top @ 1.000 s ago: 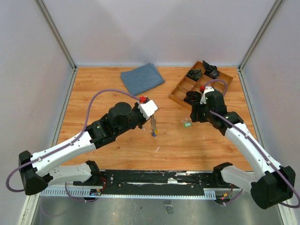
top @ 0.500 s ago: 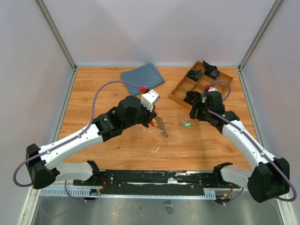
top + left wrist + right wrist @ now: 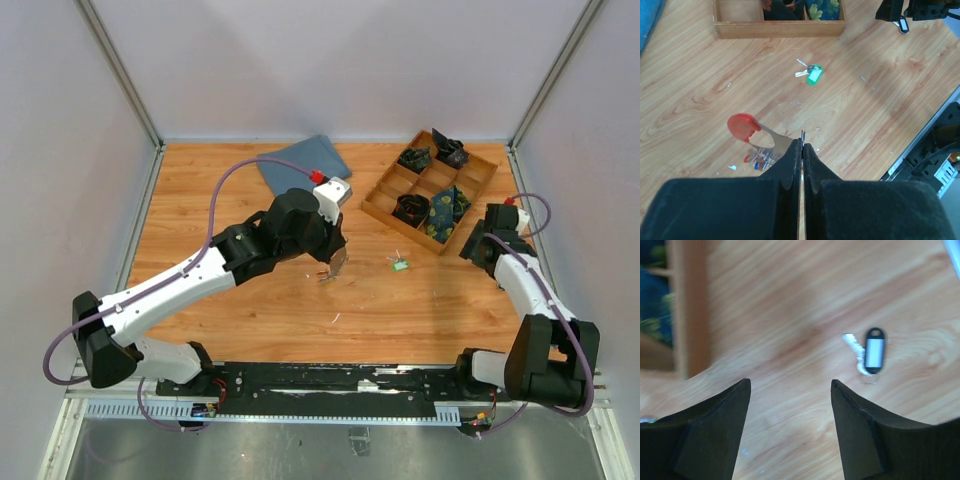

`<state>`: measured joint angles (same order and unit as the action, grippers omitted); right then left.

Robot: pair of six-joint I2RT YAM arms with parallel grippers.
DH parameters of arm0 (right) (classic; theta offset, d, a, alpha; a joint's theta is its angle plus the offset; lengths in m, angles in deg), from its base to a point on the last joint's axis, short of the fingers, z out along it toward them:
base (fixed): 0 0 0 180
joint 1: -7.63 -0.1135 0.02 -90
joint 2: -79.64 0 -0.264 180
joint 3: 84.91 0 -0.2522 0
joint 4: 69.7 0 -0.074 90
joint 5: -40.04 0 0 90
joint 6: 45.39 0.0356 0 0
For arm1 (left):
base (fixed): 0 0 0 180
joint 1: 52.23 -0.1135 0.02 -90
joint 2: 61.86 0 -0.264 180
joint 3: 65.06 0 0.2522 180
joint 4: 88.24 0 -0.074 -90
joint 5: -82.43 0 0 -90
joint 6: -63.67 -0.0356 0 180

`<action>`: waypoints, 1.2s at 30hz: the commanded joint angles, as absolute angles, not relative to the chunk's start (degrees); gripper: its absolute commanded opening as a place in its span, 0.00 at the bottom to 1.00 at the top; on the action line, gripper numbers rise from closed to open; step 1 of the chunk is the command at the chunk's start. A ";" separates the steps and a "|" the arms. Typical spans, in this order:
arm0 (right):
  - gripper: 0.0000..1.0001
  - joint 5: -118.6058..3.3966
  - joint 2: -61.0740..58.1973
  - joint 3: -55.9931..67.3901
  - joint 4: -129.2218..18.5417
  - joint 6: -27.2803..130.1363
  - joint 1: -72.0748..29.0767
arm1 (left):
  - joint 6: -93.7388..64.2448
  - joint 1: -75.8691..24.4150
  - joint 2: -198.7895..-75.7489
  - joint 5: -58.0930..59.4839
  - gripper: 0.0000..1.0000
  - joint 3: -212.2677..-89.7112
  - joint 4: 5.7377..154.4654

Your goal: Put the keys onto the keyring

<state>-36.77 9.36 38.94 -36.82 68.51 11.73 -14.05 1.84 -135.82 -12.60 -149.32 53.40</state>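
Right arm pulled back beside tray [image 3: 689, 315]; right gripper [image 3: 790, 385] spread, empty, over tag [image 3: 874, 351]. Left gripper [image 3: 802, 143] clamped on keys [image 3: 760, 160]. Reaching for black-tagged key; next: grasp it.

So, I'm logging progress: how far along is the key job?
Done: several keys are on the red ring. In hand: the shut left tool holds the keys with that ring. Left: a green-tagged key lies loose; the right tool is open, empty.

pale lilac walls [image 3: 350, 60] enclose a wooden table [image 3: 200, 200].
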 commanded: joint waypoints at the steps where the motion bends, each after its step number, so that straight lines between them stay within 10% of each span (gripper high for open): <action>1: 0.66 -31.46 7.31 40.57 -36.69 67.22 19.69 | -11.71 1.86 -137.90 -10.39 0.01 -153.92 52.52; 36: 0.38 -33.60 4.17 48.64 -43.10 66.27 29.43 | -15.03 5.56 -144.22 -10.38 0.00 -158.89 49.38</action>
<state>-33.47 5.30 47.97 -41.70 66.68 28.69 -14.49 5.25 -143.99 -11.23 -156.93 48.24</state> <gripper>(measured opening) 0.382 0.017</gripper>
